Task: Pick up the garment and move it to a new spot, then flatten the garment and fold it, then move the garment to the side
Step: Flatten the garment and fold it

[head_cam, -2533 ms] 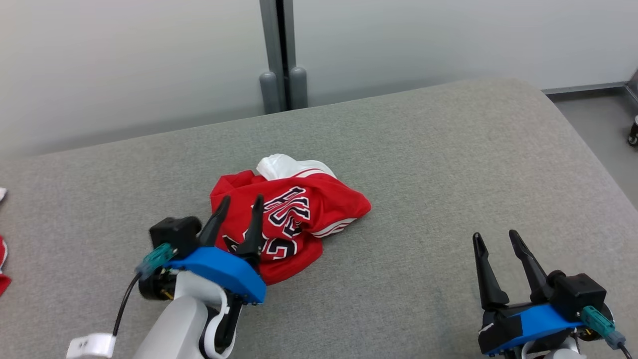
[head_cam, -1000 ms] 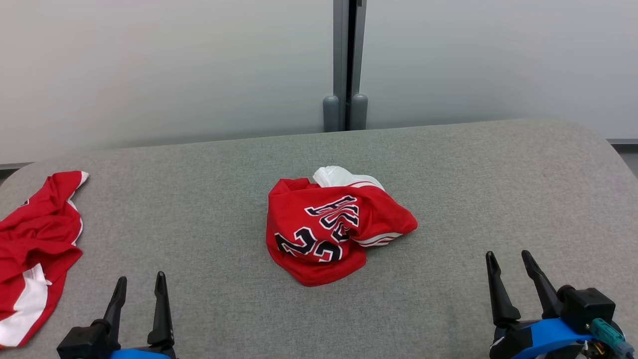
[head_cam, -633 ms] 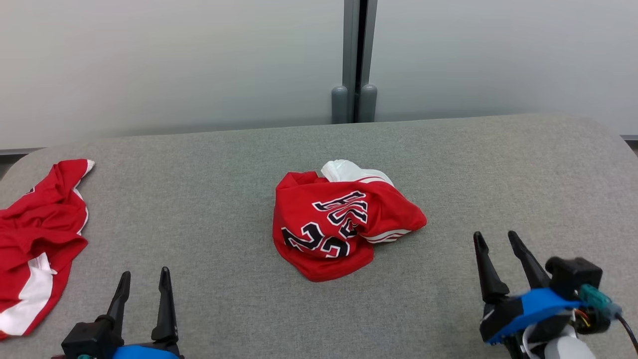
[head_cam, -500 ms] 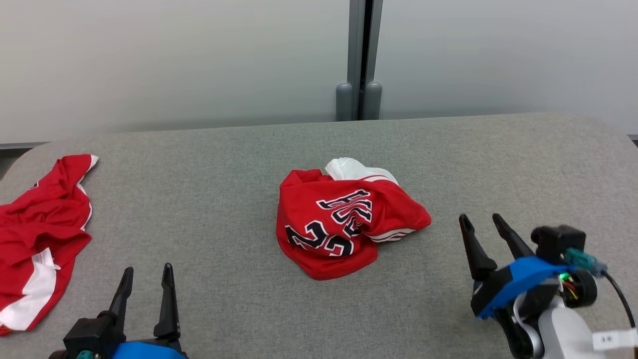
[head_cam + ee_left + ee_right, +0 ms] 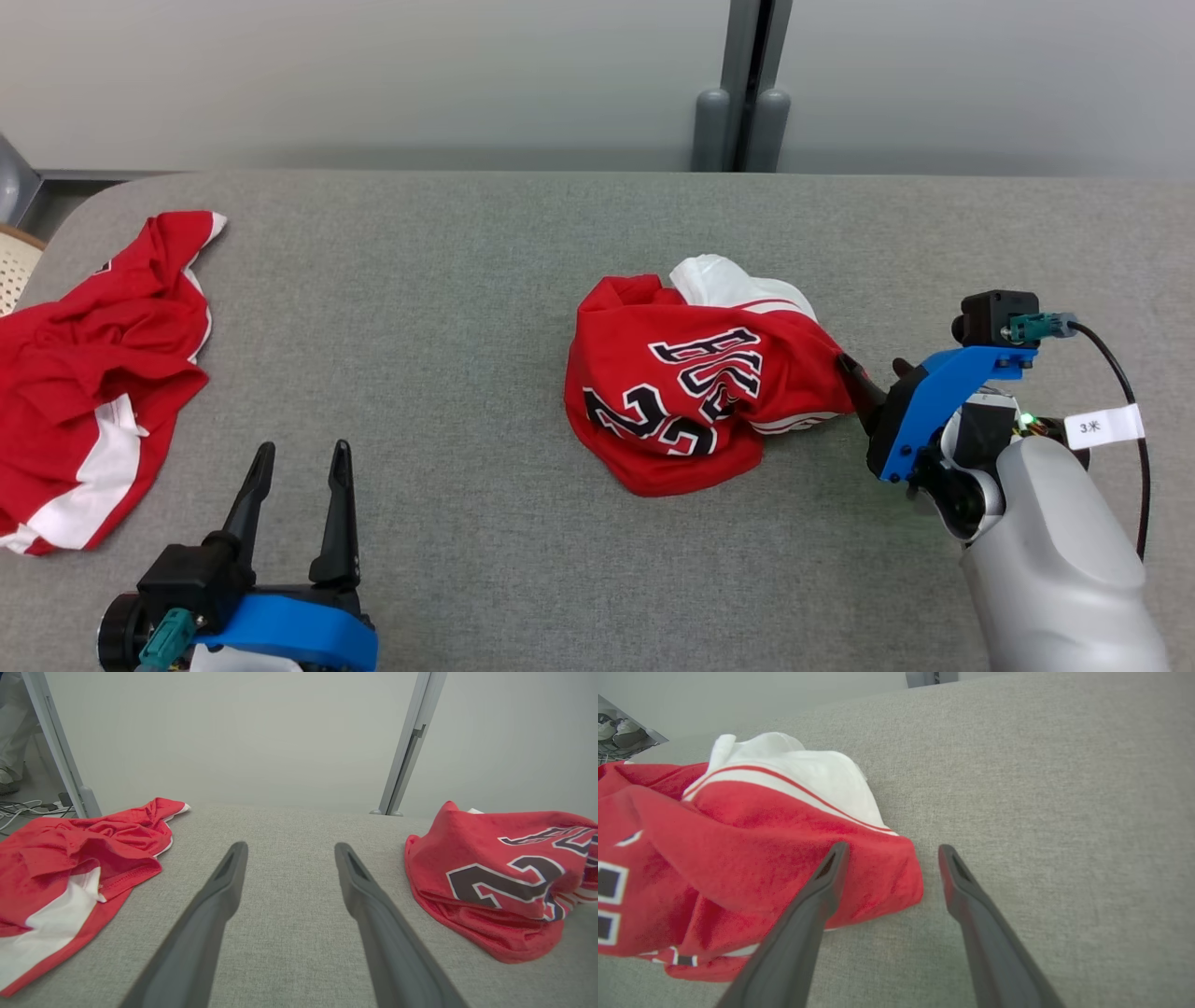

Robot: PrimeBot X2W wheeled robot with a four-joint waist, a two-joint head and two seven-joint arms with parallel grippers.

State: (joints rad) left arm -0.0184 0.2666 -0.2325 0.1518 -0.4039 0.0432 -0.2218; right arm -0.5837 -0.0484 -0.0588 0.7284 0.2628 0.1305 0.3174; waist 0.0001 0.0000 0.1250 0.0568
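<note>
1. Your grey padded table [image 5: 448, 271] runs beneath a pale wall.
2. The crumpled red garment [image 5: 691, 401] lies near its middle.
3. At its 3 o'clock edge the right gripper [image 5: 892, 849] brackets a cloth corner, jaws wide, holding nothing.
4. The left gripper [image 5: 303, 446] sits at 8 o'clock, jaws wide, empty.
5. A second red shirt [image 5: 103, 355] lies at 9 o'clock.
6. Likely the pick-up step: close on that corner, then lift.

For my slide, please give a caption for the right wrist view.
Open right gripper poised at the edge of a crumpled red jersey on the grey surface.
</note>
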